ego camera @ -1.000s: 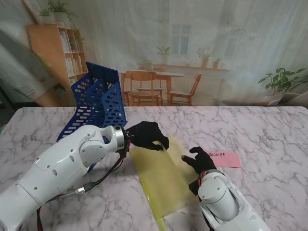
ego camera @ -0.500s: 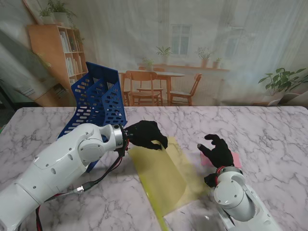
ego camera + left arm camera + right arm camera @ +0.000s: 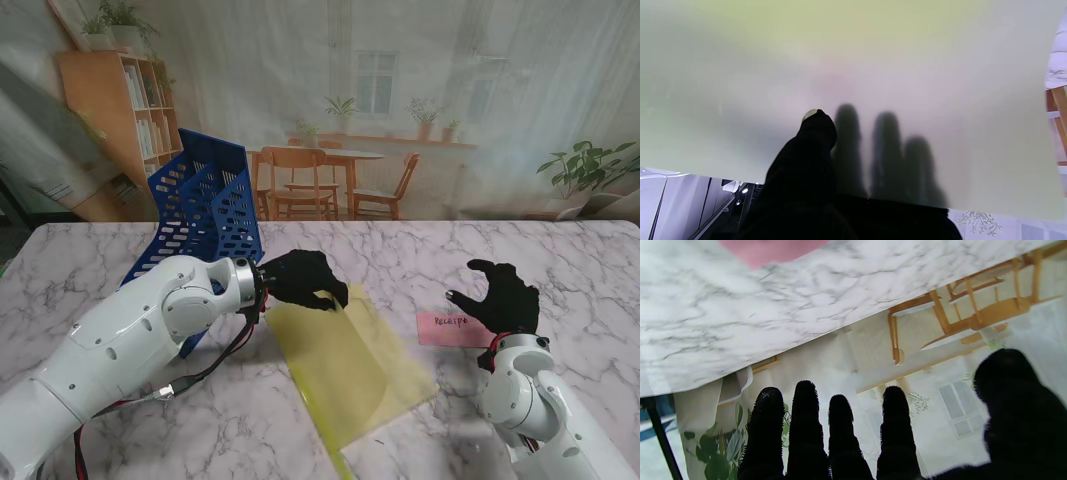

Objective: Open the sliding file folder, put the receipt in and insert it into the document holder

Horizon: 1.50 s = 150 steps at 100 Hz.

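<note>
A translucent yellow file folder (image 3: 345, 365) lies on the marble table, its far corner lifted. My black-gloved left hand (image 3: 303, 279) pinches that corner; in the left wrist view the thumb (image 3: 813, 140) presses on the folder sheet (image 3: 853, 66) and three fingers show through it. The pink receipt (image 3: 455, 329) lies flat to the folder's right, and its edge shows in the right wrist view (image 3: 773, 251). My right hand (image 3: 503, 297) hovers over the receipt's right end, fingers spread, holding nothing. The blue perforated document holder (image 3: 200, 215) stands at the far left.
The marble table (image 3: 560, 260) stretches to the right and far side of the receipt. Cables (image 3: 215, 370) hang from my left forearm near the folder's left edge. A printed backdrop wall rises behind the table's far edge.
My right hand has left the folder's right edge and swung right, passing over the receipt, which now shows uncovered. The left hand has kept its hold on the folder corner.
</note>
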Motion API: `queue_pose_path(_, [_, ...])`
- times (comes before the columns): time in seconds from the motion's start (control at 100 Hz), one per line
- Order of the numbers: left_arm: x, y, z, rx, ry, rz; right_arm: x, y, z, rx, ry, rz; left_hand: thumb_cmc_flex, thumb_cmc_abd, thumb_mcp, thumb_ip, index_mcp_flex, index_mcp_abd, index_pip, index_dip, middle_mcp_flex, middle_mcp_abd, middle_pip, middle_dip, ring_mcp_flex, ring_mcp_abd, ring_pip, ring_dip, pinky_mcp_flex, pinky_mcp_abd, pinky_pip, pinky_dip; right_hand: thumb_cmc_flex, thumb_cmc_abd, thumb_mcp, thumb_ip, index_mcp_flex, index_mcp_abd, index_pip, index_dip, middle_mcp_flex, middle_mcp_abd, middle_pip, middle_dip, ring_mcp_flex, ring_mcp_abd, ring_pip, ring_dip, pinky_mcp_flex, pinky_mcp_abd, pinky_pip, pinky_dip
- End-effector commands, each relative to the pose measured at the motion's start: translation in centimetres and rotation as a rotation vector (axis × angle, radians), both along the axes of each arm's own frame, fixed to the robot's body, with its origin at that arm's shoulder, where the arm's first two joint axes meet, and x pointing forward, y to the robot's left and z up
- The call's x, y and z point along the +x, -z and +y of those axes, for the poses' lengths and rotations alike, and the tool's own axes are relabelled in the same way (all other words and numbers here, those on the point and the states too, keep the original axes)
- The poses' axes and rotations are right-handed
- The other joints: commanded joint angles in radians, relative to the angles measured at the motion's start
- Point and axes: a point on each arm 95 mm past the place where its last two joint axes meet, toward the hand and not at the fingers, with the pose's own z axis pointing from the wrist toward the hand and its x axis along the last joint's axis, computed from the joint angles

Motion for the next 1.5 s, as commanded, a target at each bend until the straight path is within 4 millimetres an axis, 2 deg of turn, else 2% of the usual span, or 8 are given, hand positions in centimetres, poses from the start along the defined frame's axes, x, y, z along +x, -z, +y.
queue_pose_path(0.0, [0.1,0.1,-0.1,0.013,0.003,0.002,0.0,0.5,-1.1,-0.023,0.039,0.006,0.081,0.117,0.069,0.006,0.056,-0.048,0.201,0.096,-0.024,-0.021,0.022,0.000,-0.014,0.009,-0.012,-0.001,-0.016,-0.044,-0.007,0.003,-0.061,-0.032,-0.057,-0.007,-0.032,0.046,-0.025,-0.036,-0.039,-0.013,-0.047,-0.019,-0.035,-0.007,-0.043,-0.015,-0.026,-0.017,-0.038,-0.012])
queue_pose_path(0.09, [0.1,0.1,-0.1,0.013,0.004,0.003,-0.1,1.2,-1.5,-0.080,0.068,0.013,0.081,0.118,0.068,0.006,0.055,-0.047,0.201,0.095,-0.025,-0.019,0.022,-0.001,-0.014,0.011,-0.011,-0.001,-0.016,-0.044,-0.006,0.003,-0.095,-0.049,-0.081,-0.006,-0.020,0.168,-0.042,-0.066,-0.041,-0.003,-0.095,-0.040,-0.042,-0.011,-0.066,-0.022,-0.035,-0.014,-0.060,-0.011])
queue_pose_path(0.2, [0.1,0.1,-0.2,0.012,0.004,0.004,-0.4,2.2,-1.7,-0.161,0.093,0.034,0.081,0.119,0.068,0.007,0.054,-0.047,0.200,0.095,-0.026,-0.018,0.023,-0.002,-0.014,0.010,-0.011,-0.001,-0.017,-0.044,-0.006,0.003,-0.141,-0.071,-0.046,-0.011,0.040,0.201,-0.051,-0.091,-0.038,0.008,-0.174,-0.070,-0.054,-0.011,-0.096,-0.036,-0.050,0.002,-0.103,-0.017])
queue_pose_path(0.38, [0.2,0.2,-0.2,0.015,0.002,0.004,-1.1,3.2,-2.1,-0.276,0.112,0.119,0.081,0.120,0.067,0.007,0.052,-0.047,0.200,0.096,-0.026,-0.016,0.024,-0.003,-0.014,0.012,-0.010,-0.002,-0.016,-0.044,-0.005,0.004,-0.194,-0.075,0.011,-0.018,0.059,0.022,-0.041,-0.077,-0.040,-0.023,-0.286,-0.109,-0.076,-0.006,-0.194,-0.083,-0.088,0.040,-0.200,-0.037])
queue_pose_path(0.51, [0.2,0.2,-0.2,0.016,0.001,0.004,-1.4,3.1,-2.5,-0.317,0.102,0.175,0.081,0.121,0.066,0.007,0.051,-0.047,0.200,0.096,-0.026,-0.015,0.025,-0.004,-0.014,0.012,-0.010,-0.001,-0.016,-0.045,-0.005,0.004,-0.173,-0.080,0.004,-0.015,0.062,-0.013,-0.043,-0.059,-0.034,-0.036,-0.298,-0.109,-0.068,0.009,-0.264,-0.113,-0.094,0.051,-0.240,-0.042])
queue_pose_path(0.72, [0.2,0.2,-0.2,0.013,0.000,0.003,-1.3,2.3,-3.1,-0.396,0.105,0.226,0.081,0.121,0.066,0.007,0.052,-0.046,0.201,0.096,-0.026,-0.014,0.025,-0.005,-0.012,0.012,-0.008,-0.001,-0.015,-0.043,-0.003,0.005,-0.147,-0.133,0.023,-0.016,0.191,0.219,-0.036,-0.054,-0.035,0.026,-0.243,-0.083,-0.033,0.025,-0.308,-0.134,-0.075,0.086,-0.285,-0.051])
queue_pose_path(0.92, [0.2,0.2,-0.3,0.010,0.000,0.004,-0.8,2.2,-2.8,-0.473,0.122,0.266,0.081,0.122,0.066,0.007,0.051,-0.047,0.200,0.096,-0.026,-0.012,0.025,-0.006,-0.013,0.012,-0.008,-0.002,-0.015,-0.043,-0.003,0.005,-0.190,-0.130,0.043,-0.025,0.306,0.313,-0.050,-0.035,-0.042,0.063,-0.249,-0.090,-0.025,0.031,-0.310,-0.144,-0.065,0.134,-0.316,-0.063])
queue_pose_path(1.49, [0.1,0.4,-0.7,0.001,0.003,0.009,0.1,4.5,-0.9,-0.542,0.159,0.377,0.081,0.123,0.067,0.007,0.049,-0.044,0.200,0.096,-0.028,-0.009,0.027,-0.007,-0.012,0.015,-0.006,-0.001,-0.015,-0.044,-0.002,0.005,-0.077,-0.056,-0.027,-0.007,0.391,0.297,-0.076,0.022,-0.041,0.053,-0.271,-0.100,-0.040,0.015,-0.295,-0.149,-0.062,0.139,-0.307,-0.071])
